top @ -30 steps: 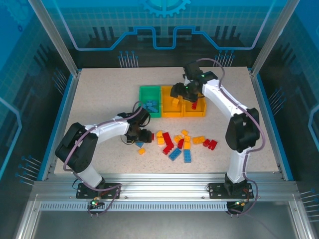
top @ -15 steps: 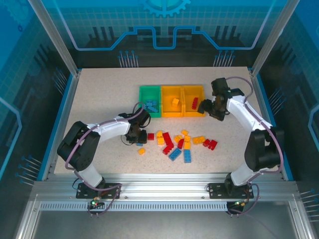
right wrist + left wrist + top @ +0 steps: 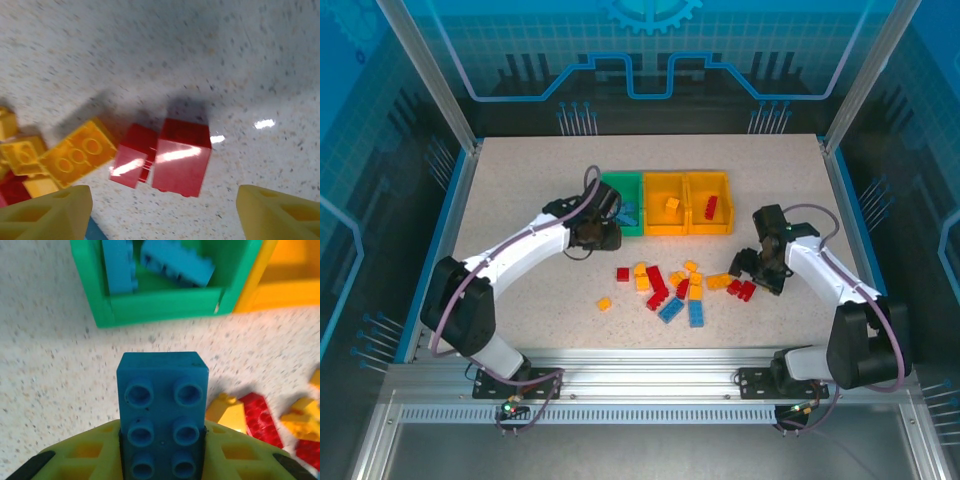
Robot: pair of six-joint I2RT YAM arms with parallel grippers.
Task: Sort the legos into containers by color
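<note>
The left end effector (image 3: pixel 162 447) was clamped on a blue brick (image 3: pixel 162 400), just on the near side of the green tray (image 3: pixel 150 305), which held other blue bricks (image 3: pixel 175 262). The right end effector (image 3: pixel 165 215) stood wide above two touching red bricks (image 3: pixel 182 155). The three trays (image 3: pixel 664 176) sat toward the tabletop's (image 3: pixel 520 170) far edge. Loose legos (image 3: pixel 658 285) lay closer to its near edge.

Speckled white table (image 3: pixel 520 180), three joined containers (image 3: pixel 665 232) toward its back, loose red, yellow, blue legos (image 3: pixel 696 314) before them
</note>
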